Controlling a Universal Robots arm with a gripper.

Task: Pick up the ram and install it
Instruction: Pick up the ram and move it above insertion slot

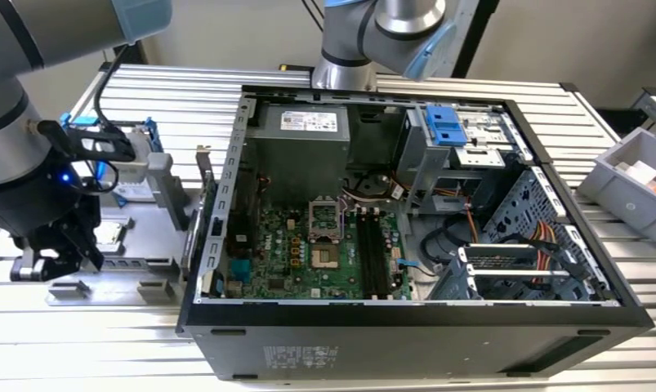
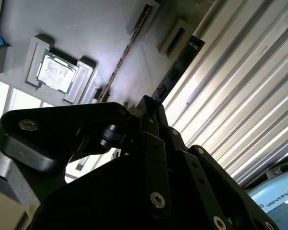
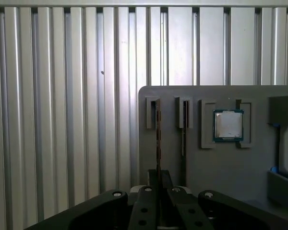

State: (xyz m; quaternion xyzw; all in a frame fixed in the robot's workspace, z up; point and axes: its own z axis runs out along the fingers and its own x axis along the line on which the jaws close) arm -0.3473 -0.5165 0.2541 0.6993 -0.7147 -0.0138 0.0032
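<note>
While the ram [image 3: 158, 136] hangs on edge above its tray [image 3: 216, 167] slot on the desk [image 3: 62, 120], the gripper [image 3: 159, 178] looks clamped on its near end. The ram is lifted out; the motherboard slots [image 1: 372, 253] in the open case [image 1: 415, 335] sit empty, so the install is all to do.

Computer [image 1: 415, 335] overlooked from above
In both wrist views the tray [image 3: 201, 167] [image 2: 86, 28] is seen closely past the gripper [image 3: 158, 178] [image 2: 146, 103].

A ribbed metal table [image 1: 88, 343] under bright light, with perhaps a pale wall [image 1: 229, 33] behind.
</note>
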